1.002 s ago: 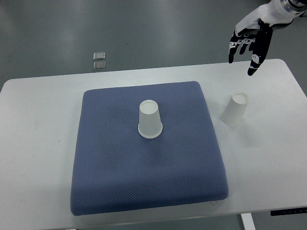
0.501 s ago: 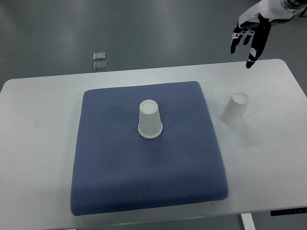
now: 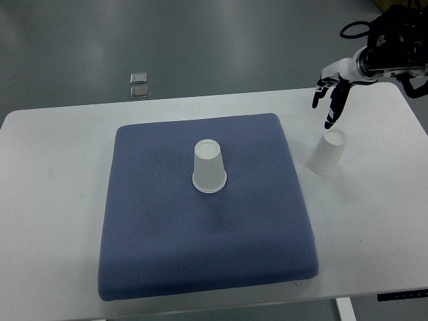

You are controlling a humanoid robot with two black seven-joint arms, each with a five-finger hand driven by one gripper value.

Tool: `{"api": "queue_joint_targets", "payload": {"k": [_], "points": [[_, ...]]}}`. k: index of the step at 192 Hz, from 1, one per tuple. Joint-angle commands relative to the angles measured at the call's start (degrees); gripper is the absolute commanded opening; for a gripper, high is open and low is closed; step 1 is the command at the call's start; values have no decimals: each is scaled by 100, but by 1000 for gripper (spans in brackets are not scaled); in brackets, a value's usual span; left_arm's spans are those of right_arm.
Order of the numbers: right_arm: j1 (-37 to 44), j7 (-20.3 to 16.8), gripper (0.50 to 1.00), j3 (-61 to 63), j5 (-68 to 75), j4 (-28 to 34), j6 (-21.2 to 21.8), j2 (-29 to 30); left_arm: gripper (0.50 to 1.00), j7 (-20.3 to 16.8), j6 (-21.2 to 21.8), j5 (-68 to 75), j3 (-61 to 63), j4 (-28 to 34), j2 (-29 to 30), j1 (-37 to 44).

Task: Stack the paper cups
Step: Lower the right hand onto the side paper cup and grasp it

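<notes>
Plainly, the right hand (image 3: 329,100), open and empty just above the right cup (image 3: 328,153), could knock the light, upturned cup over on the worktop (image 3: 53,200) if it closes off-centre.

right arm (image 3: 394,57) runs off the right edge — only forearm and wrist show. right hand (image 3: 331,90) points fingers down, palm side hidden; thumb not separable from the rest. White table (image 3: 53,200) clipped at the bottom and right edges — near edge mostly in view, legs mostly out of frame. Two small square things (image 3: 138,85) on the floor too small to identify.
</notes>
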Motion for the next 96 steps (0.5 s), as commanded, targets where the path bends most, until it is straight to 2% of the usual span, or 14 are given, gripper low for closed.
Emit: {"api": "queue_joint_targets", "payload": {"k": [1,96], "points": [[-229,0,913,-8,135,-69,-211,117,1000,0,0,0,2,1,0,0],[-1460,-88,907,-271,276,-772,-1072,618,1000,0,0,0,-7,1,0,0]]}}
